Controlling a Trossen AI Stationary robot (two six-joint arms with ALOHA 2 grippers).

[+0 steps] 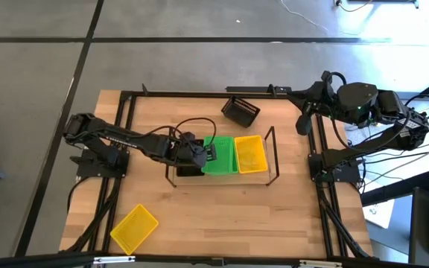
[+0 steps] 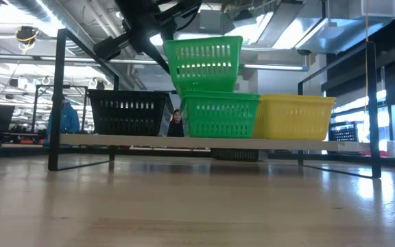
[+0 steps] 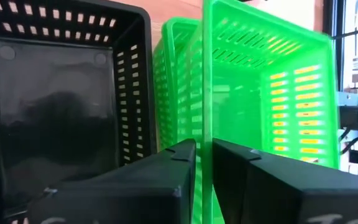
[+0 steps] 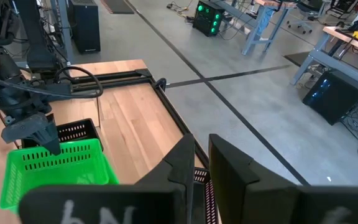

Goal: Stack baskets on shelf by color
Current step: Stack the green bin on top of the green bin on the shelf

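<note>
Over the middle of the low black-wire shelf with the light wood base point(image 1: 272, 149), the left gripper point(image 3: 202, 177) is pinching the near rim of a green perforated plastic basket point(image 2: 203, 63), its 2 dark fingers point(image 3: 166, 174) nearly pressed together with only the thin wall between them. That basket is hanging tilted, its base just entering a 2nd green basket point(image 2: 219, 115) already sitting on the shelf, so it is not yet fully nested. On the shelf, a black perforated basket point(image 2: 127, 112) is sitting at one end and a yellow perforated basket point(image 1: 250, 154) at the other, with the green pair between them. Another black basket point(image 1: 240, 112) is lying on the table behind the shelf, and another yellow basket point(image 1: 134, 227) is lying near the front edge, well apart from the shelf. The right gripper point(image 4: 201, 163) is waiting high at the table's right side, holding nothing, fingers close together.

Judging from the tilt, letting go now could be leaving the upper basket jammed crooked on the lower rim, or tipping it toward the black neighbour. A downward push while skewed could also be shifting the lower basket along the shelf.
</note>
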